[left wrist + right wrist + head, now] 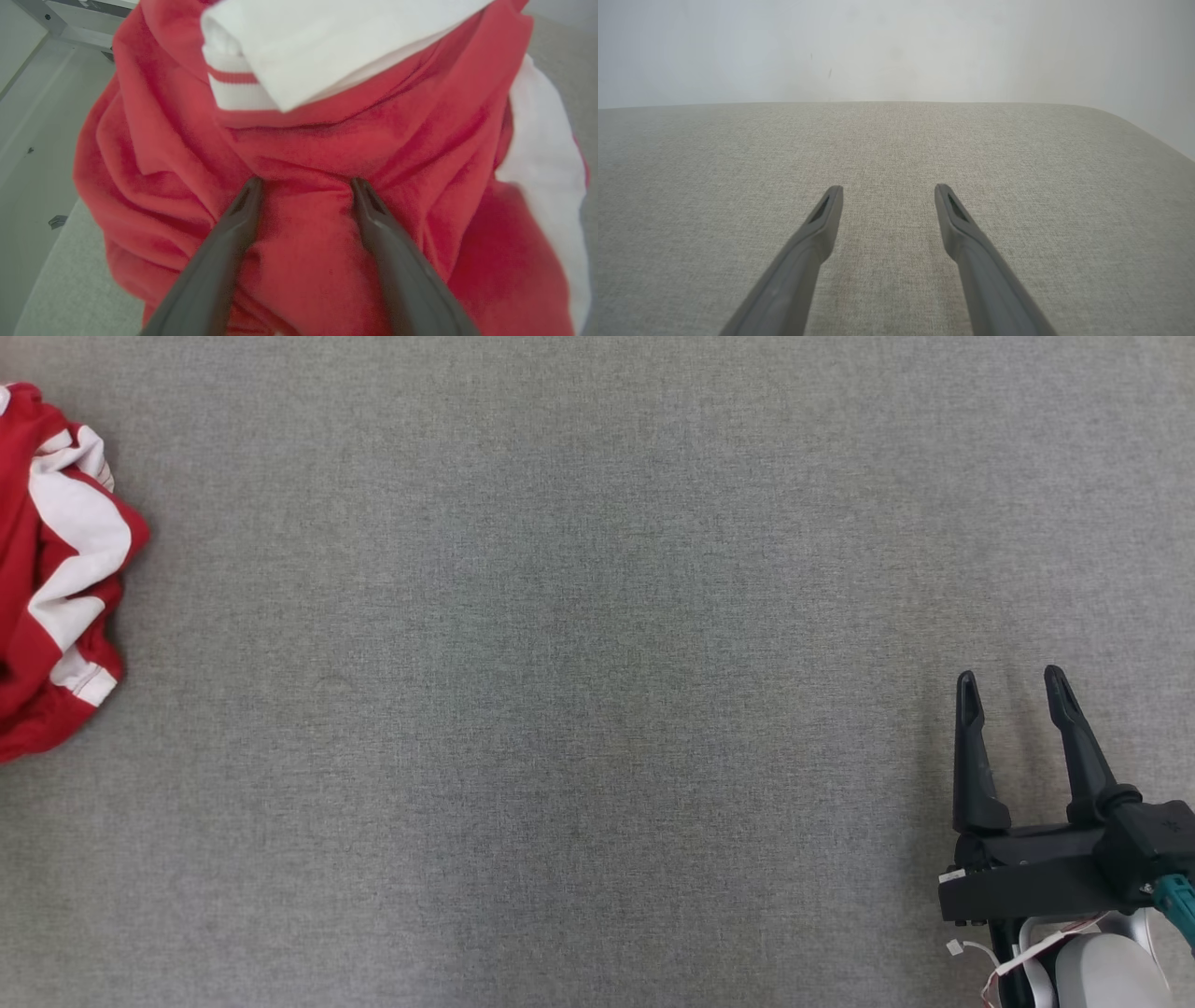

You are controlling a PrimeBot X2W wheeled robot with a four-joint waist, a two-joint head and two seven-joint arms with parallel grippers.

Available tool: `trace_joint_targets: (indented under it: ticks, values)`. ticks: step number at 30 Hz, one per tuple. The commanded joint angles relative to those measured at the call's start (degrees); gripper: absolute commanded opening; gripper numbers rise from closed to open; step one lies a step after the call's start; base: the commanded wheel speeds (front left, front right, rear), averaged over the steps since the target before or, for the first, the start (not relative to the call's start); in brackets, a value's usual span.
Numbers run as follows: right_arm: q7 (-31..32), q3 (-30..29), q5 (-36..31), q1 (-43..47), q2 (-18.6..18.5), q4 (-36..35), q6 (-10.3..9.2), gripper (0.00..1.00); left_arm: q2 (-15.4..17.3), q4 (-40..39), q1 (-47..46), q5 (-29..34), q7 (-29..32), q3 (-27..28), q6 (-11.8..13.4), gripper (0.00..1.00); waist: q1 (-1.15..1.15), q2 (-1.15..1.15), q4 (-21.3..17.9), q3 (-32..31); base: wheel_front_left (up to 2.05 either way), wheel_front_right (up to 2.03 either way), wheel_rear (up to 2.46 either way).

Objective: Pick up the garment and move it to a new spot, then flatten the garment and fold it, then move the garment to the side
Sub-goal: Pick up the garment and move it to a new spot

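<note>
Presently, item one: garment (56,569), red with broad white bands, crumpled in a heap at the far left edge of the head view, lying on the grey woven tabletop (597,709) and partly cut off by that edge. Item two: my left pincer (306,183), seen in the left wrist view, jaws spread wide and holding nothing. Both dark fingers (224,242) lie over the red cloth with their tips at a crease, and a ridge of red fabric sits between them. I cannot tell whether the tips press into the cloth or merely touch it. Item three, same view: a white panel (336,46) folded over the top of the heap, and beside it a white ribbed cuff (233,88) with a thin red stripe. Item four, same view: a grey metal frame (51,21) at the upper left, beyond the heap. Item five: my right pincer (1011,679), at the lower right of the head view, jaws wide, empty, well apart from the garment, with bare tabletop beneath it and a pale wrist casing (1106,971) behind it. Item six, right wrist view: a plain pale wall (896,46) past the tabletop's far edge.
</note>
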Motion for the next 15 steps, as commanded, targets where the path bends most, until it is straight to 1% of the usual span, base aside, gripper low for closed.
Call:
trace_joint_targets:
  ticks: [1,2,9,15]
  values:
    - [-0.4,0.2,0.2,-0.5,-0.1,0.1,-0.14,1.00,0.4,0.9,0.7,0.0,-0.6,-0.4,-0.2,0.36,0.00,-0.01,-0.2,0.0,0.00,0.00,0.00]
    - [-0.4,0.2,0.2,-0.5,-0.1,0.2,-0.14,1.00,0.6,1.2,0.3,0.0,-1.5,-0.5,-0.1,0.00,0.00,-0.01,-0.2,-0.1,0.00,0.00,0.00]
    - [-1.0,0.4,1.2,-0.3,-0.1,1.7,-0.14,1.00,2.2,2.7,-2.4,1.7,-10.2,-1.8,-0.2,0.00,0.00,-0.01,0.3,-2.3,0.00,0.00,0.00]
    - [-1.8,1.2,2.8,0.1,-0.1,4.1,-0.14,1.00,4.0,0.9,-5.5,3.9,-16.8,-3.7,-0.2,0.00,0.00,-0.01,1.1,-6.1,0.00,0.00,0.00]
